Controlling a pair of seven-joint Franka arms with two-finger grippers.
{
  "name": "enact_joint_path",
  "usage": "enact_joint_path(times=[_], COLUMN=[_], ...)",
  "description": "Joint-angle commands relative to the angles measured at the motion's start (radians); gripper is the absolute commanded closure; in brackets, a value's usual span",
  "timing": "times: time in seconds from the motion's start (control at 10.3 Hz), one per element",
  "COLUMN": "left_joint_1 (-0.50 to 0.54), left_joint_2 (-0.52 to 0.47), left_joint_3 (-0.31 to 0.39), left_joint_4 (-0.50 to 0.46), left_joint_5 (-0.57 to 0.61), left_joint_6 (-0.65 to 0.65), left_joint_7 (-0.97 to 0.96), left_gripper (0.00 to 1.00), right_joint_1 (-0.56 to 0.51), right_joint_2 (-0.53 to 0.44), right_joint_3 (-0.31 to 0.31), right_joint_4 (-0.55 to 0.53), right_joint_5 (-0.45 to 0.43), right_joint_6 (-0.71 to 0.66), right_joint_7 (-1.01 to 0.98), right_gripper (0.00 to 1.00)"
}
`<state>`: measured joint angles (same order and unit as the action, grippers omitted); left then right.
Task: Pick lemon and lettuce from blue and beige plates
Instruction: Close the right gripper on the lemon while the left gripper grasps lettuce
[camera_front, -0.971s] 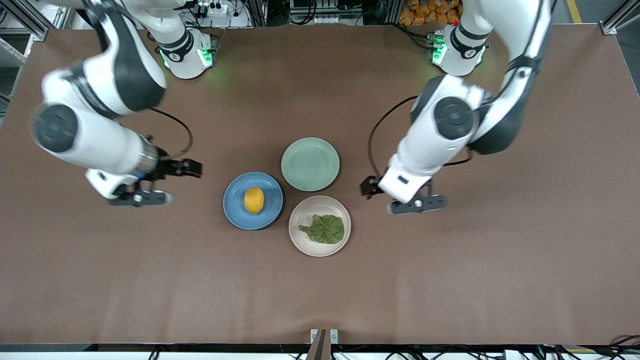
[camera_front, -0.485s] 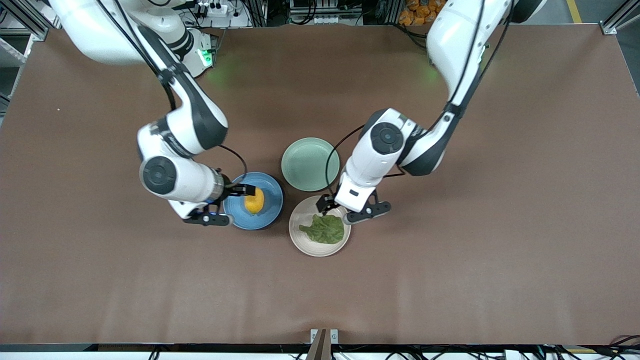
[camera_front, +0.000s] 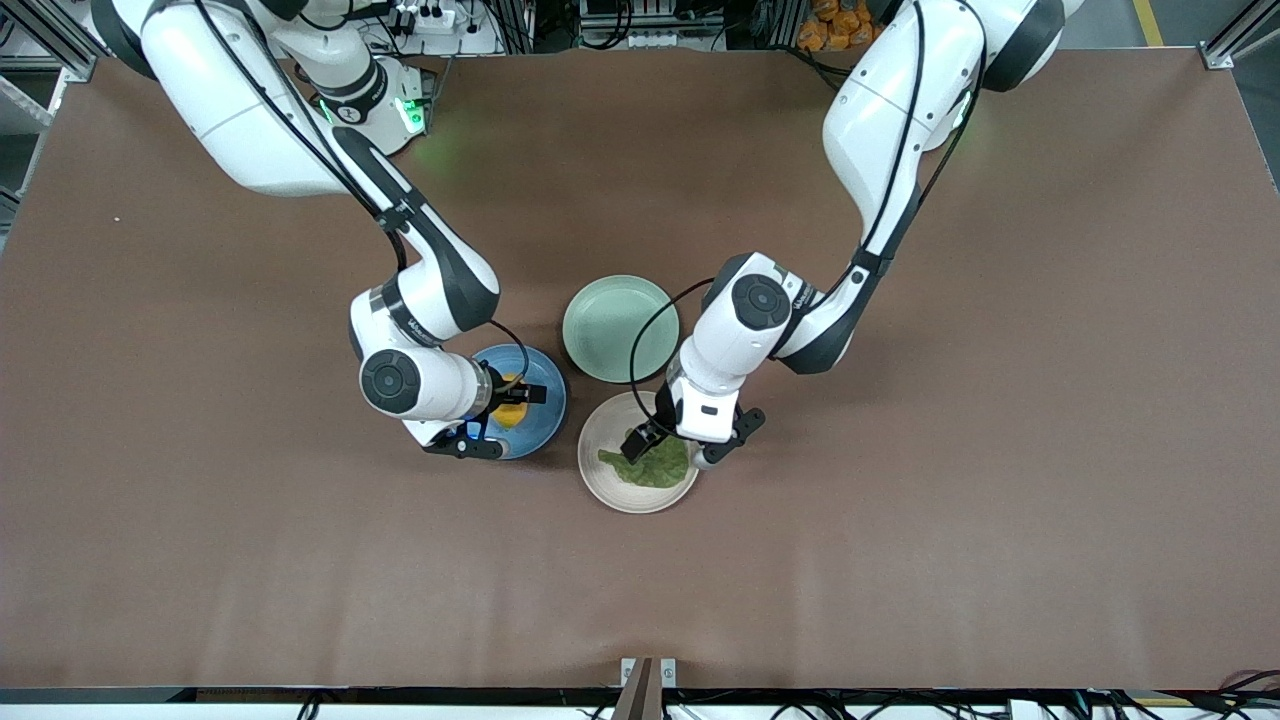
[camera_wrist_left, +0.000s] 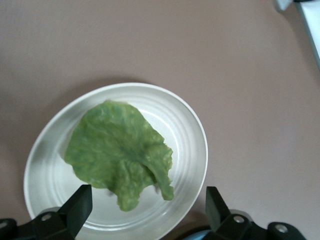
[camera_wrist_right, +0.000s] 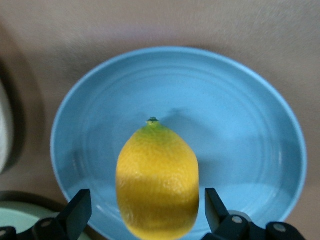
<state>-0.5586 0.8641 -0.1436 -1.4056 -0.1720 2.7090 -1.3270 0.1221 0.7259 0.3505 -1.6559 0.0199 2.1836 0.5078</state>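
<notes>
- Both arms have come in fast from the two ends of the counter (camera_front: 1000, 500). A moment ago they hung well away from the plates. Now each one is right at its own plate.
- The right tool (camera_front: 512, 392) is now low over the blue plate (camera_front: 548, 405). Half a second back it was only at the plate's edge.
- The lemon (camera_wrist_right: 157, 180) still lies in the middle of the blue plate. It has not moved.
- In the right wrist view, the two fingers (camera_wrist_right: 75, 212) of the right tool stand wide apart, one on each side of the lemon. They do not squeeze it yet.
- The left tool (camera_front: 640, 440) has dropped down over the beige plate (camera_front: 600, 478). Before, it was by the plate's rim nearest the green plate.
- The lettuce (camera_wrist_left: 117, 152) still lies flat on the beige plate, in the same spot.
- In the left wrist view, the left tool's fingers (camera_wrist_left: 216, 207) are also spread wide, with the leaf's stem end between them. Nothing is held.
- The green plate (camera_front: 620, 328) sits farther from the front camera, beside the other two, with nothing on it.
- This likely means the reaching part is almost over. The next job is probably to go down a bit more and close on the lemon and the leaf.
- The leaf is thin and flat, so it may be hard to pinch. The lemon is round and could roll if one finger bumps it first.
</notes>
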Motion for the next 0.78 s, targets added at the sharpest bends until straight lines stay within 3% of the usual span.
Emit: enact_joint_path(times=[0.0, 0.19, 0.39, 0.49, 0.68], left_joint_1=[-0.004, -0.004, -0.003, -0.003, 0.0], left_joint_2=[0.041, 0.056, 0.096, 0.119, 0.145], left_joint_3=[-0.002, -0.01, -0.017, -0.02, -0.022], left_joint_4=[0.037, 0.04, 0.074, 0.103, 0.125], left_joint_5=[-0.154, -0.242, -0.322, -0.36, -0.418], left_joint_6=[0.005, 0.005, 0.005, 0.005, 0.005], left_joint_7=[-0.104, -0.152, -0.155, -0.155, -0.155], left_gripper=[0.0, 0.0, 0.0, 0.0, 0.0], right_joint_1=[-0.007, -0.012, -0.016, -0.028, -0.071], right_joint_2=[0.01, 0.007, -0.017, -0.043, -0.048], right_joint_3=[0.01, 0.01, 0.018, 0.018, 0.018], right_joint_4=[-0.012, -0.007, 0.014, 0.065, 0.25], right_joint_5=[0.008, 0.008, 0.009, 0.009, 0.008], right_joint_6=[0.007, -0.004, -0.021, -0.133, -0.429], right_joint_7=[0.023, 0.034, 0.054, 0.054, 0.022], right_gripper=[0.0, 0.57, 0.92, 1.0, 1.0])
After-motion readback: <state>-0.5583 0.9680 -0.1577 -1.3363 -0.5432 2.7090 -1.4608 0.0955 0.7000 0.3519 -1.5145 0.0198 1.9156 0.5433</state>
